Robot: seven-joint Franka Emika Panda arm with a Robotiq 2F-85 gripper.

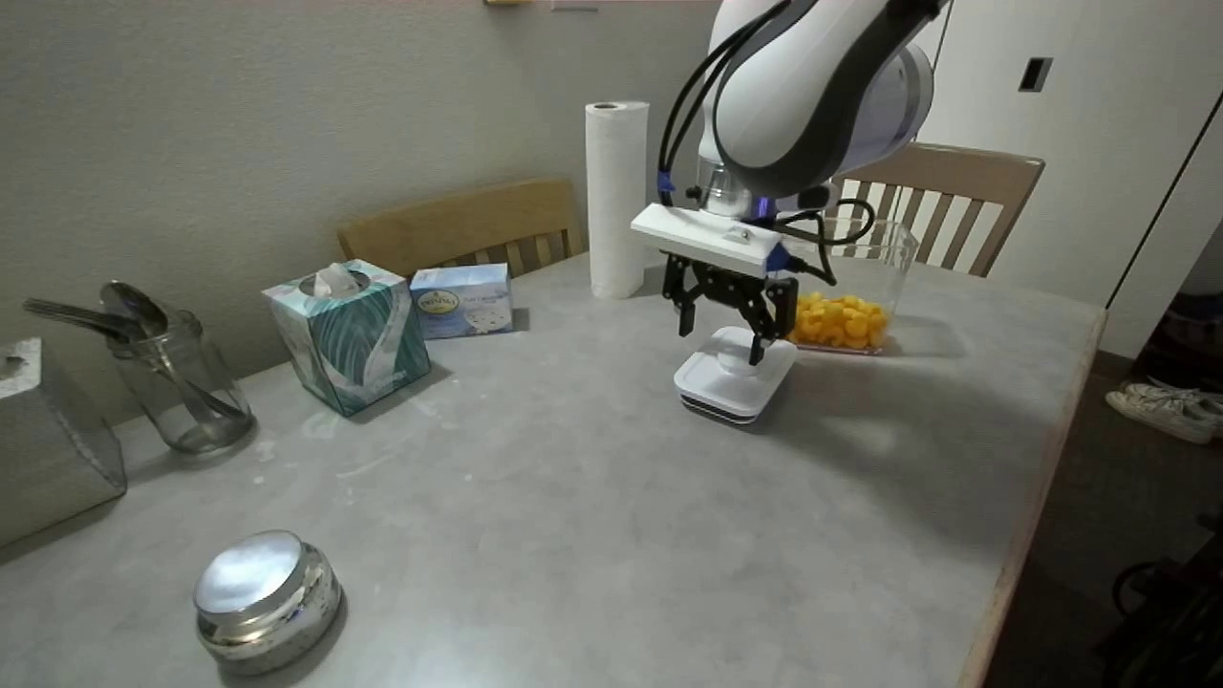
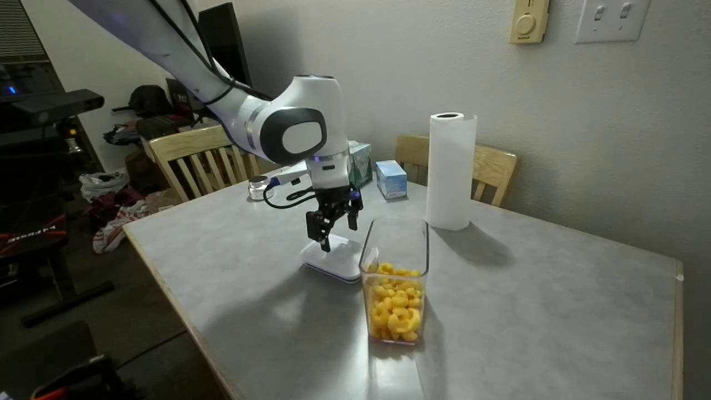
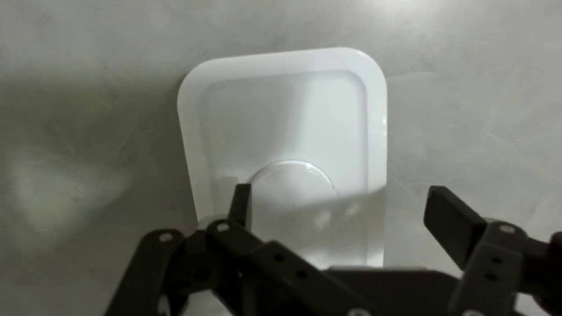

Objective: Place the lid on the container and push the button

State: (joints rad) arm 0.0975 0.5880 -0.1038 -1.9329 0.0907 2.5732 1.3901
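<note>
Above the white, round-cornered, square lid [image 3: 272, 114], the black two-fingered hand [image 1: 721, 338] is spread; near the lid stands the clear rectangular container [image 2: 396, 244], grey table [image 1: 535, 516] extending around both to tan edges [image 2: 677, 316].

White robot arm [image 2: 236, 111] slants downward, bending at the wrist [image 2: 329, 173] | black hand [image 1: 721, 337] hangs below it, pointing downward | two dark fingers [image 3: 454, 226] stand spread wide apart
</note>
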